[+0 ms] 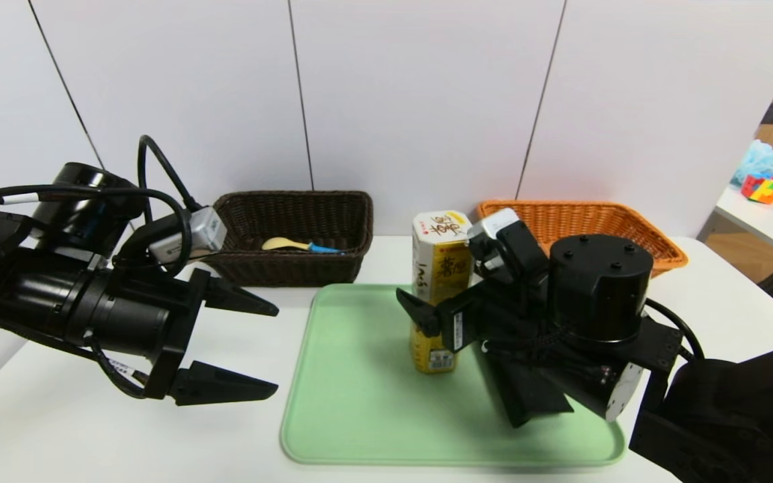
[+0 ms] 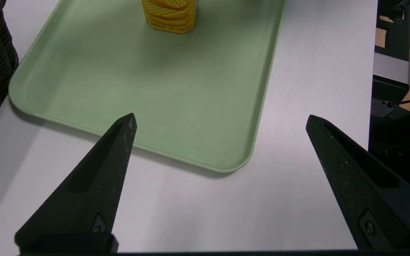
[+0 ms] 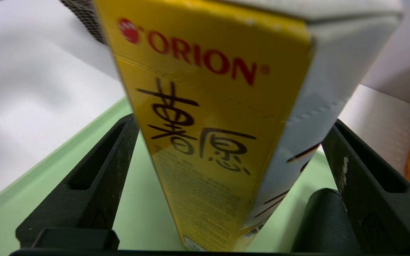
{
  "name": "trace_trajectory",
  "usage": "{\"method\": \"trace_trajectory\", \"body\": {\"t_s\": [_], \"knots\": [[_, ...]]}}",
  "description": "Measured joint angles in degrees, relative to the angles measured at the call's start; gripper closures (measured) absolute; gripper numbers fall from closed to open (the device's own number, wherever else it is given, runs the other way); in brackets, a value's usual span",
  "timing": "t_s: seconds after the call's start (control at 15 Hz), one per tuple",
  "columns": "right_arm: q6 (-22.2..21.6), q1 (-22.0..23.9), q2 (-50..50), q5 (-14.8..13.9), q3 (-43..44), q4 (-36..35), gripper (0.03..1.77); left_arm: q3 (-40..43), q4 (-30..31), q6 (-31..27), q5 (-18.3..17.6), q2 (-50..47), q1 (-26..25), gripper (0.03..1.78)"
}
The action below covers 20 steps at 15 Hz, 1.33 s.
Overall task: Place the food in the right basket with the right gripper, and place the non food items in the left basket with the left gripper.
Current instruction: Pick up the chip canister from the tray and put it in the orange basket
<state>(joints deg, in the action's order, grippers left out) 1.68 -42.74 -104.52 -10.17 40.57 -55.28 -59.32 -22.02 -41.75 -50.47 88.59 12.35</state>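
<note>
I had the snack box (image 1: 437,288) standing upright on the green tray (image 1: 359,402), toward the tray's 12 o'clock side and a little left of its middle. It was a tall, slim carton with angled corners, yellow on its faces with grey-white side panels and a pale top printed with dark brush characters. In the right wrist view the red word ORION ran across the yellow face above large black characters and a block of fine print lower down.

My right gripper (image 3: 226,149) sat low over the tray, reaching in from 3 o'clock, its jaws spread and flanking the box. One finger (image 3: 98,177) lay just beside the yellow face, the other beside the grey panel; I could not tell whether either touched.

My left gripper (image 1: 239,345) hung at 9 o'clock off the tray, above the white table (image 1: 91,429), jaws wide apart and holding nothing.

The dark brown basket (image 1: 292,235) stood at 11 o'clock beyond the tray, with a yellow spoon with a blue handle (image 1: 299,245) lying in it. The orange basket (image 1: 588,225) sat at 1 o'clock, behind the right arm.
</note>
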Motion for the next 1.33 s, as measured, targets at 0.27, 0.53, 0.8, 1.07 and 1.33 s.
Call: {"method": "trace_trajectory", "body": {"t_s": [0.27, 0.53, 0.8, 1.07, 1.33], "knots": [[-0.4, -0.6, -0.8, -3.2, 0.2, -0.3, 0.1, 0.0, 0.0, -0.1, 0.0, 0.4, -0.2, 0.12], [-0.7, -1.2, -0.9, -5.5, 0.7, -3.2, 0.1, 0.1, 0.0, -0.2, -0.1, 0.5, -0.3, 0.12], [-0.7, -1.2, -0.9, -6.0, 0.9, -3.3, 0.1, 0.1, 0.0, -0.2, -0.1, 0.5, -0.2, 0.12], [-0.8, -1.2, -0.9, -6.4, 0.8, -3.5, 0.26, 0.1, 0.0, -0.2, -0.1, 0.5, -0.2, 0.12], [-0.8, -1.3, -1.0, -6.4, 0.7, -3.6, 0.83, 0.1, 0.0, -0.2, 0.0, 0.5, -0.2, 0.12]]}}
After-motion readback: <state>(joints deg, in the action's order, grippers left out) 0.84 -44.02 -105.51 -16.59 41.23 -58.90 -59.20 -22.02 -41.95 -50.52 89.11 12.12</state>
